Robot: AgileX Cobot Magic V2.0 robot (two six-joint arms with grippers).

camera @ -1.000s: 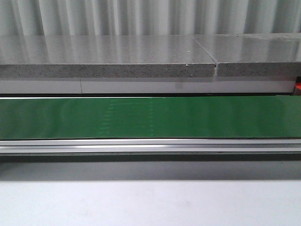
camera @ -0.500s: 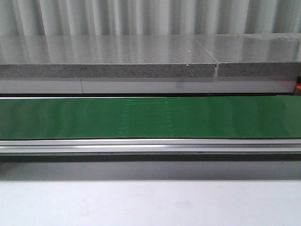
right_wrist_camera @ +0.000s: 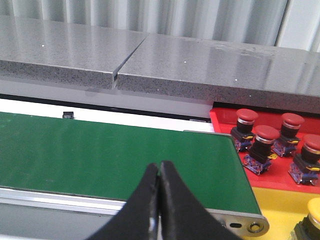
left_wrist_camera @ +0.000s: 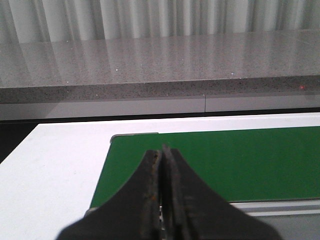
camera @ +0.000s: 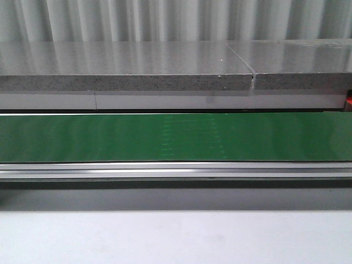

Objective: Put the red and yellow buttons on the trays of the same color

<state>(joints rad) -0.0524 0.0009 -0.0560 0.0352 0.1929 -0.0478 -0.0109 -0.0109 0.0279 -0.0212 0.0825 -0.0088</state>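
Several red buttons stand in the red tray just past the right end of the green belt. One yellow button shows at the picture's edge in the yellow tray. My right gripper is shut and empty, hovering over the belt's near edge. My left gripper is also shut with nothing in it, above the belt's left end. No button lies on the belt in any view. Neither gripper appears in the front view.
A grey stone counter runs behind the belt. An aluminium rail borders the belt's near side, with white table surface in front. A sliver of the red tray shows at the far right.
A faint patch of marks on the green belt has drifted to the right. Nothing else differs.
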